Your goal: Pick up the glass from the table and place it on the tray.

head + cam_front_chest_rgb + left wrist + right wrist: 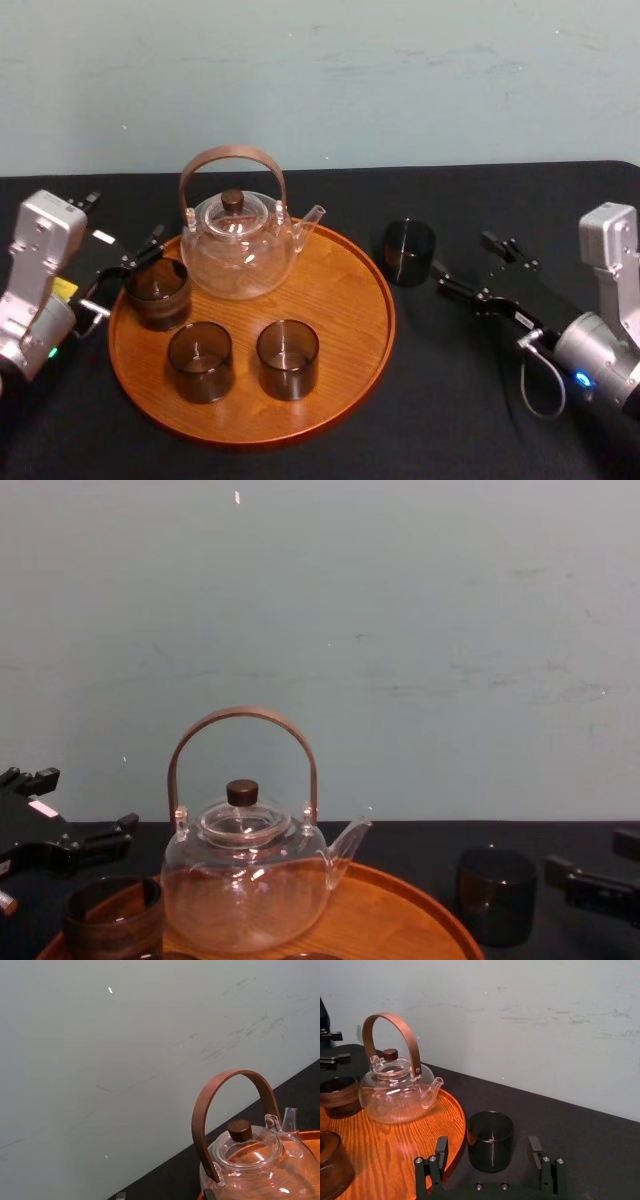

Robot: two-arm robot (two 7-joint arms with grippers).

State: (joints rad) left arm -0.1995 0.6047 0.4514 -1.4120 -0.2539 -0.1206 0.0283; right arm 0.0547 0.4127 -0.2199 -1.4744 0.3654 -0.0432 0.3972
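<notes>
A dark smoky glass point(409, 252) stands upright on the black table just right of the round wooden tray point(340, 300). My right gripper point(461, 253) is open, its fingertips just short of that glass on its right and apart from it. In the right wrist view the glass point(490, 1141) stands centred ahead of the two spread fingers point(441, 1151). The left gripper point(135, 258) hangs open at the tray's left rim, above a glass point(158, 292) that rests on the tray. The chest view has the table glass point(496, 895) at the lower right.
A clear glass teapot point(238, 243) with a brown hoop handle sits at the back of the tray. Two more dark glasses point(200, 361) point(287, 358) stand at its front. Bare wood lies on the tray's right side. A pale wall closes the back.
</notes>
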